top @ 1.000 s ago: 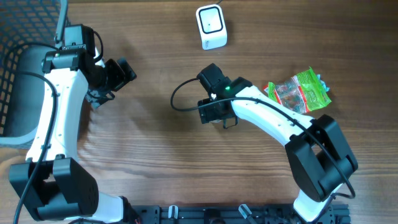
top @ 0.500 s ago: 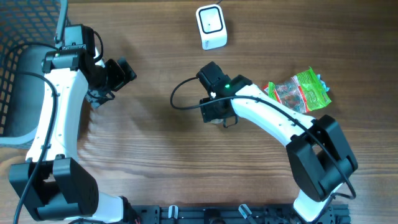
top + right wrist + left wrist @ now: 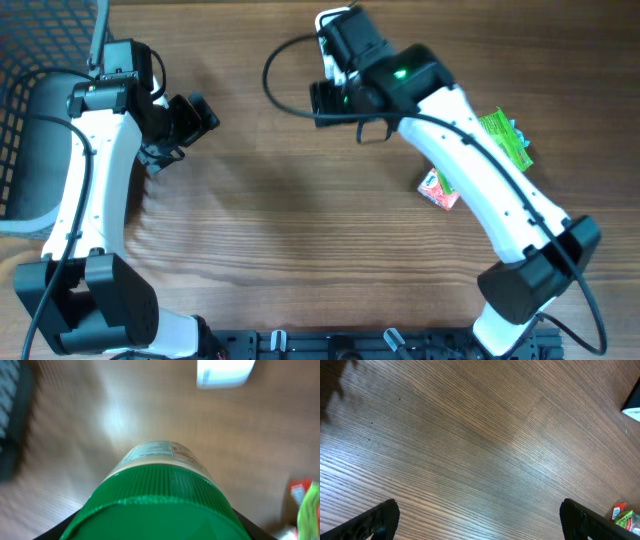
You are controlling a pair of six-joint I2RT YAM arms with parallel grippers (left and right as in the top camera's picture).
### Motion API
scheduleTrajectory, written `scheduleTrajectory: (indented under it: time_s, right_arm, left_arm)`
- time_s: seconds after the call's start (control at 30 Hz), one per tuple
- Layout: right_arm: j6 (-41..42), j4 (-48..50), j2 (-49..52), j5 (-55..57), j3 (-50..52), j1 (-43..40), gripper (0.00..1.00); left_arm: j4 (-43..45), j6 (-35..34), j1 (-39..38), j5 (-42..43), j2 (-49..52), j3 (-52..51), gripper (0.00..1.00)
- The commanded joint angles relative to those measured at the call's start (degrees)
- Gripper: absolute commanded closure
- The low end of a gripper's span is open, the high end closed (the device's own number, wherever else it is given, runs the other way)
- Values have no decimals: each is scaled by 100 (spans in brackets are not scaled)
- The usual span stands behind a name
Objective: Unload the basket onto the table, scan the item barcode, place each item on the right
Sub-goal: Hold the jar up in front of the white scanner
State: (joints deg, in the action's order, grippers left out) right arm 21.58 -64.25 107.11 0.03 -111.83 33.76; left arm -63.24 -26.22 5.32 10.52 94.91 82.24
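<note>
Overhead view: the right arm reached across to the far centre of the brown wood-grain counter [image 3: 270, 240]. The right gripper [image 3: 338, 98] sat just near of the white box-shaped barcode scanner [image 3: 226, 372], which was mostly covered by the wrist from above. Right wrist view: the right gripper was clenched on the cream jar with the ribbed green lid [image 3: 160, 497]. Its dark fingers [image 3: 52, 534] showed at either side of the lid. The lid faced the camera and the printed label on the jar's shoulder pointed toward the far side, where the scanner lay; the label text was too blurred to read. The jar was held up clear of the counter. A crinkled green and red plastic snack packet [image 3: 505, 140] lay on the right of the counter, partly under the right arm, well apart from the scanner. The left gripper [image 3: 190, 120] hung at the far left with its jaws released wide and nothing between them, bare wood beneath. A grey-blue plastic lattice basket [image 3: 25, 60] stood at the far left edge.
</note>
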Motion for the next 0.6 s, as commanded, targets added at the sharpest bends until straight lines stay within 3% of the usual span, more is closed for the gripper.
scheduleTrajectory:
  time_s: [0.0,0.57]
  right_arm:
    - [-52,597,-66,9,-129,-378,51]
    - [-55,5521,1950,1080,203,-684,52]
  left_arm:
    - [-4,48,15,9,2,26,0]
    - [-4,48,15,9,2,26,0]
